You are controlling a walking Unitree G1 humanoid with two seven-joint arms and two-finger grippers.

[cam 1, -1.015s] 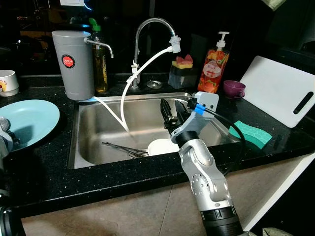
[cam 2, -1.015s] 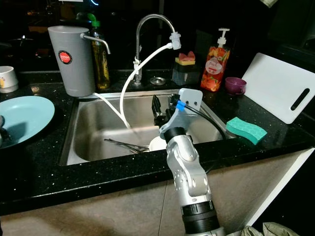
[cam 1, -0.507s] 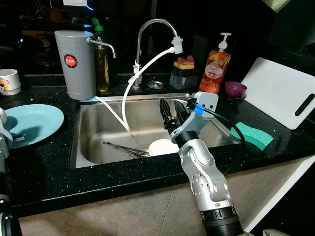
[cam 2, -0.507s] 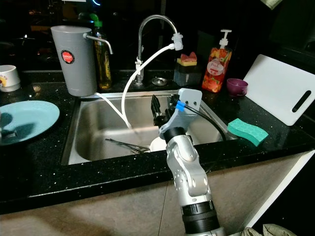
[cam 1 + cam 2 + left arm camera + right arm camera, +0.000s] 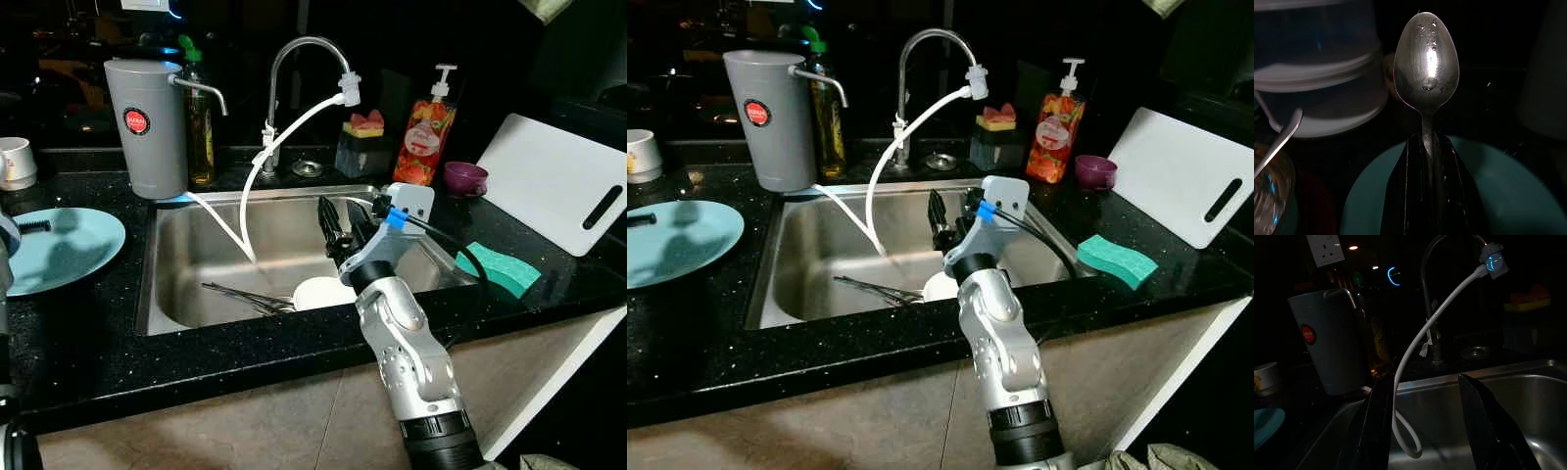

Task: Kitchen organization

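- A spoon (image 5: 1426,63) is held by the left gripper (image 5: 1429,147), its fingers closed tight on the neck just below the bowl — above a blue plate (image 5: 69,245) on the dark counter (image 5: 88,343).
- The spoon is judged light, stiff and wet — droplets are seen on the bowl, so slipping is likely; a firm pinch on the handle is best kept.
- The right gripper (image 5: 1422,396) is held over the sink (image 5: 196,250), fingers spread apart with nothing between them.
- More cutlery (image 5: 245,297) and a white dish (image 5: 321,292) are seen lying in the sink.
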